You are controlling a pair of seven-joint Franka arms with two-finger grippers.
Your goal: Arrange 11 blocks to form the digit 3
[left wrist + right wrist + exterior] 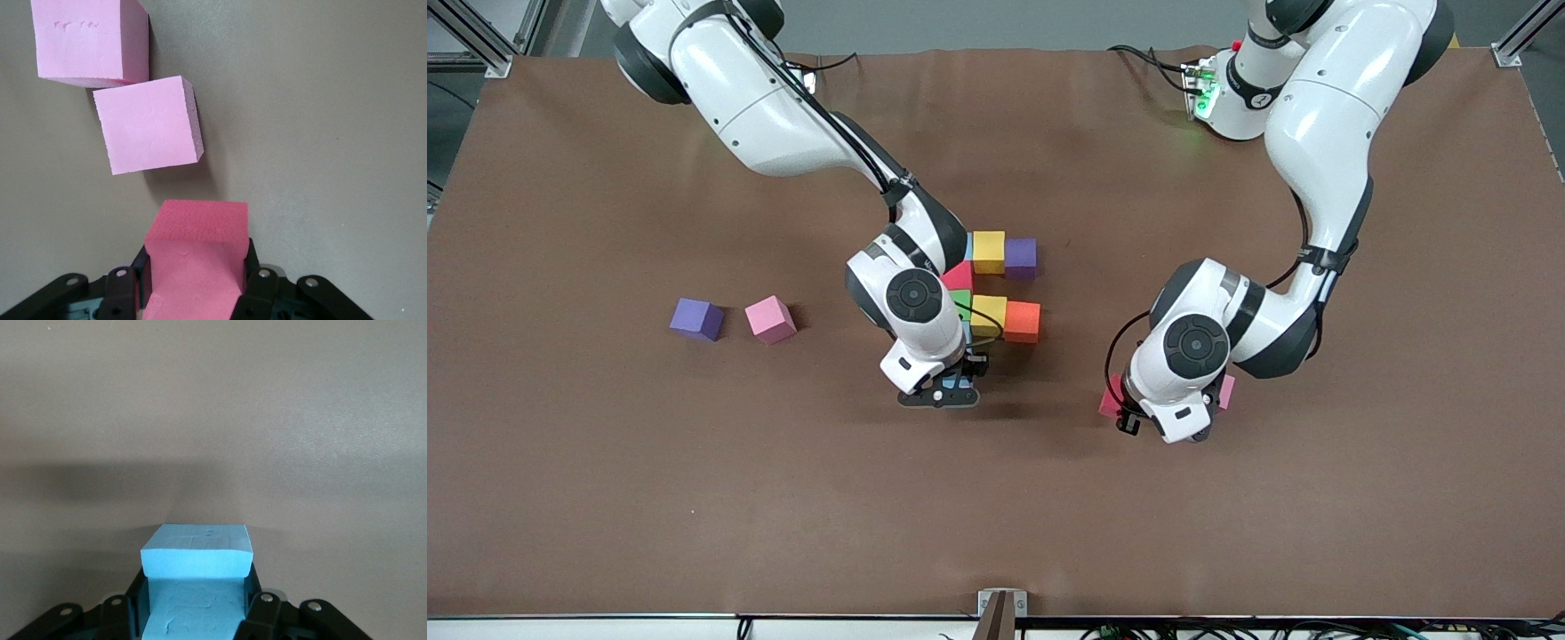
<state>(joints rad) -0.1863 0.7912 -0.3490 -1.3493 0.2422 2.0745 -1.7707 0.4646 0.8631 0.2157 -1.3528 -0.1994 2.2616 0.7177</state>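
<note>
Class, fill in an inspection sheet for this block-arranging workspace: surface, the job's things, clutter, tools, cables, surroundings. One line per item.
Surface: brown table, bare over most of its area.
Job's things: partial figure mid-table, with yellow, purple, red, green and orange cubes touching; loose purple block and pink block toward the right arm's end; two light pink blocks lie by the left tool.
Clutter: nothing seen.
Tools: left tool shut on a deep pink block; right tool shut on a light blue block, beside the figure.
Cables: black leads run along both arms.
Surroundings: metal frame posts at the table corners.
</note>
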